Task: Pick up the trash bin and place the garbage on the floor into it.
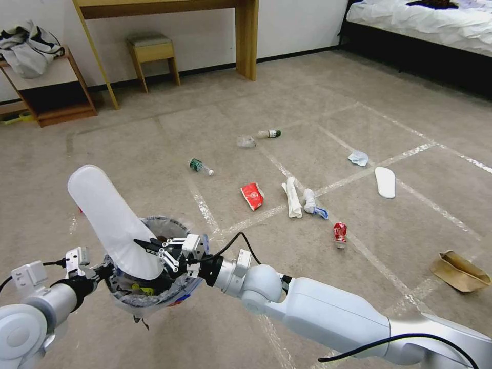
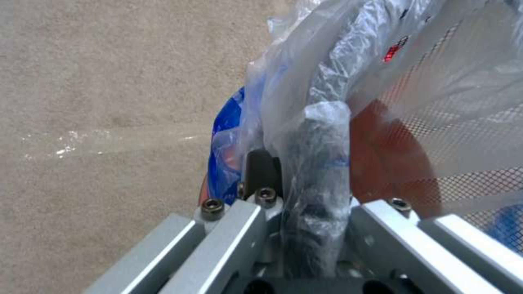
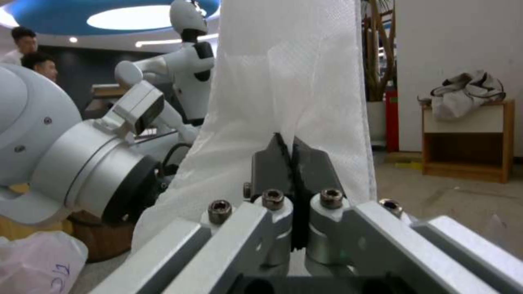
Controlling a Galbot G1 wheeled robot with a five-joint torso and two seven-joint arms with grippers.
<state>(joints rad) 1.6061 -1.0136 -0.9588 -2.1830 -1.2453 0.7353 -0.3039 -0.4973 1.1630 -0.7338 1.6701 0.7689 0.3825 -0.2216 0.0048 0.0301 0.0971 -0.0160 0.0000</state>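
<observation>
The trash bin, a mesh basket lined with a clear plastic bag, hangs low on my left. My left gripper is shut on its rim through the bag. My right gripper is shut on a long flat white fabric piece, whose lower end sits over the bin's mouth. Garbage lies on the carpet ahead: a green-capped bottle, a second bottle, a red wrapper, a white paper roll, a tissue wad, a red can.
Farther right lie a bluish tissue, a white sole-shaped piece and a brown paper scrap. A stool, a desk leg and a low shelf line the far wall. A bed stands at the far right.
</observation>
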